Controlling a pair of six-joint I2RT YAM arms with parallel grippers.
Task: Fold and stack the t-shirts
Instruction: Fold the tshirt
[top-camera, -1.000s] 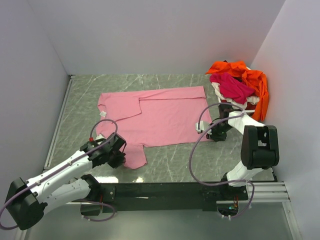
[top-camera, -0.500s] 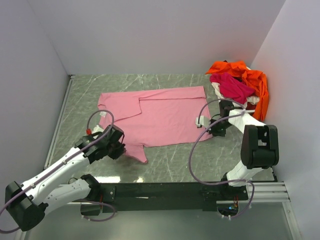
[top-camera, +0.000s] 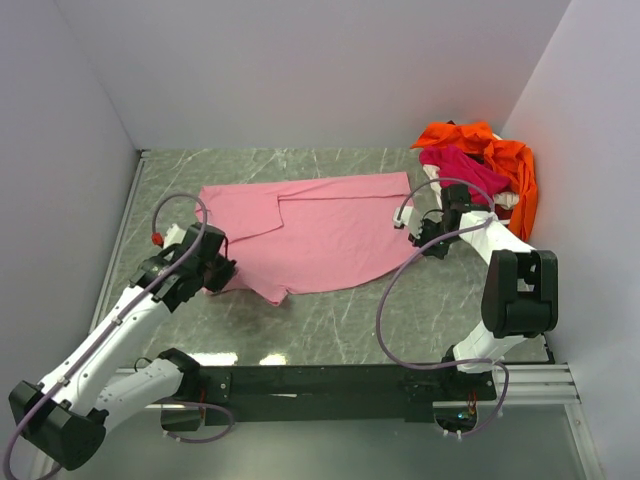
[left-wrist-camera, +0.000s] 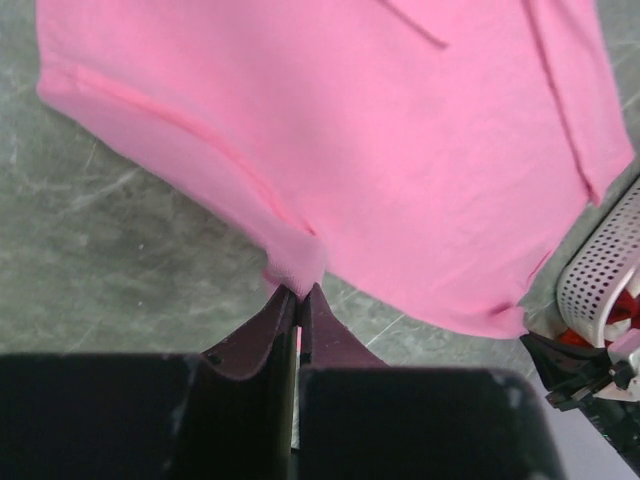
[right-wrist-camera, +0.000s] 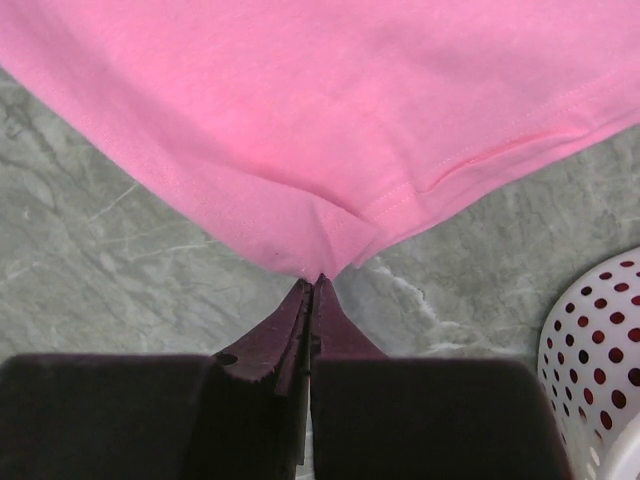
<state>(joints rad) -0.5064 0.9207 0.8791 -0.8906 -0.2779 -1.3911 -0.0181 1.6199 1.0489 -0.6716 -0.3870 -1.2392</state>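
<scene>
Top external: pink t-shirt (top-camera: 330, 235) lies spread on grey table (top-camera: 350, 320). Left gripper (top-camera: 222, 275) pinches its near-left corner; right gripper (top-camera: 418, 232) pinches its right edge, both jaws tight.

The table (top-camera: 340, 320) under me was grey-green, marbled with pale veins. Plain white walls closed it in: a back wall (top-camera: 300, 70), a left wall (top-camera: 60, 180) and a right wall (top-camera: 590, 200). A metal strip (top-camera: 118, 240) ran along the table's left edge. A black rail (top-camera: 320, 382) crossed the near edge, and soft overhead light left pale patches of glare (top-camera: 240, 358) just beyond it.
</scene>
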